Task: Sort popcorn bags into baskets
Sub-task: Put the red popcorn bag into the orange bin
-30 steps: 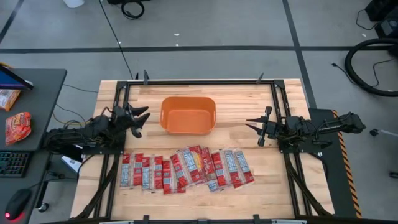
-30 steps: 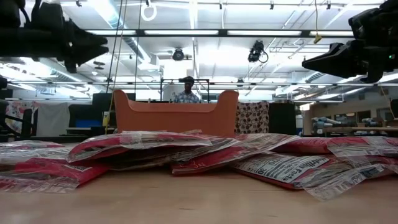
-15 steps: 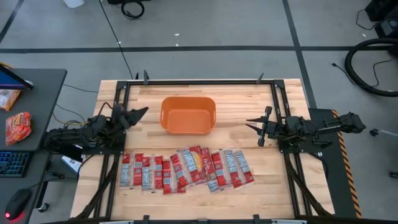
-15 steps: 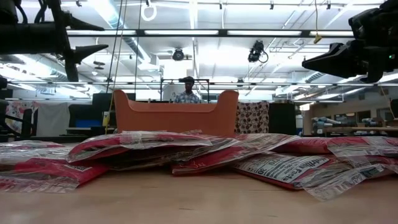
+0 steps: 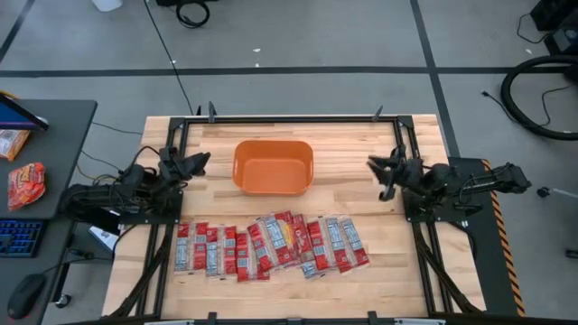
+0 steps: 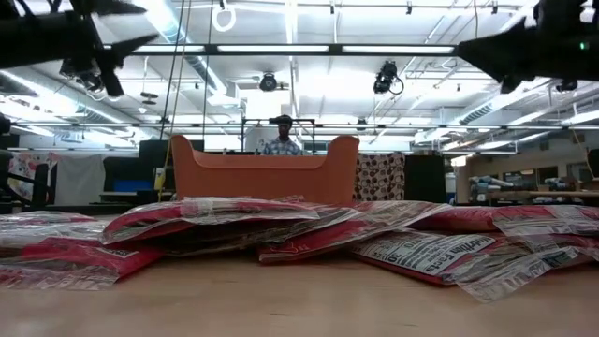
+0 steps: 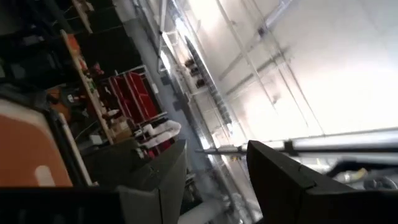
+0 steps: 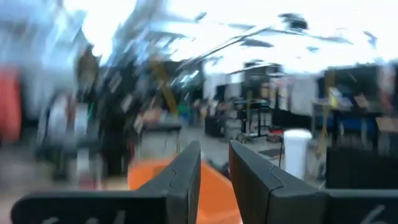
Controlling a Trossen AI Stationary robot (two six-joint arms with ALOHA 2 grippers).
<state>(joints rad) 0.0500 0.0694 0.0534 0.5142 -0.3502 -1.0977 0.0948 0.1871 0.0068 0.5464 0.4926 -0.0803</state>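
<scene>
Several small red popcorn bags (image 5: 271, 246) with white-grey labels lie in an overlapping row on the near half of the table, seen as a low heap (image 6: 281, 229) in the low view. The orange tub (image 5: 274, 167) stands on the table's far middle, nothing showing inside it. My left gripper (image 5: 200, 162) hovers left of the tub, open and holding nothing. My right gripper (image 5: 375, 169) hovers right of the tub with a narrow gap between its fingers, also holding nothing. Both sit high in the low view, left gripper (image 6: 126, 42) and right gripper (image 6: 473, 51).
Black rails (image 5: 289, 118) frame the table's far edge and both sides. A grey side desk (image 5: 45, 171) on the left carries a larger orange-red packet (image 5: 25, 185) and a keyboard. A person (image 6: 279, 140) stands in the room beyond the tub. Bare wood lies between tub and bags.
Both grippers have risen and tipped their fingers upward; in the low view each has climbed to the picture's top. The left has drawn back a little toward the table's left edge, the right has turned about its wrist. Bags and tub have stayed put.
</scene>
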